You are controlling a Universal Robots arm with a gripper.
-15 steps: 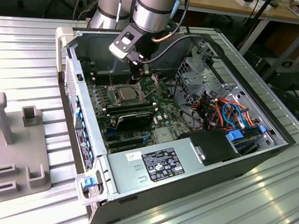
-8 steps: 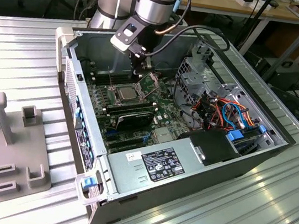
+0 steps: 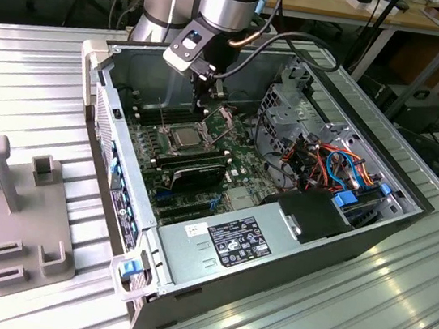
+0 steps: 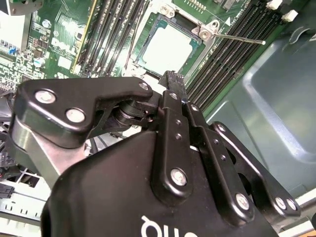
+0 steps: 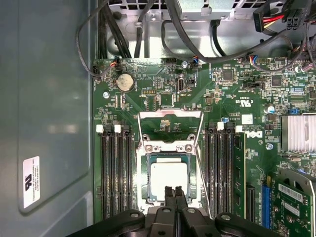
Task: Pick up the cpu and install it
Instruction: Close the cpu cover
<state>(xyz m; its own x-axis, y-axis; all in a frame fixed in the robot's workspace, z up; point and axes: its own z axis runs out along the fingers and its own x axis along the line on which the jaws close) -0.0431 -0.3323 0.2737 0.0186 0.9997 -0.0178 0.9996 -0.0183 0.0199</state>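
The cpu (image 3: 184, 136) is a small silver-grey square lying flat in the motherboard socket inside the open computer case; it is in both wrist views (image 5: 169, 180) (image 4: 170, 47). The socket's metal load frame (image 5: 170, 129) stands hinged open behind it, and its thin lever (image 4: 242, 38) sticks out to one side. My gripper (image 3: 208, 112) hangs just above the socket's edge. Its two black fingers (image 5: 169, 195) are pressed together with nothing between them. The fingertips (image 4: 170, 78) sit beside the chip and I cannot tell whether they touch it.
Memory slots (image 5: 116, 173) flank the socket on both sides. A long black card (image 3: 194, 173) lies in front of it, then the power supply (image 3: 233, 240). Coloured cables (image 3: 334, 160) fill the case's right end. A grey fixture (image 3: 9, 208) stands on the table to the exterior view's left.
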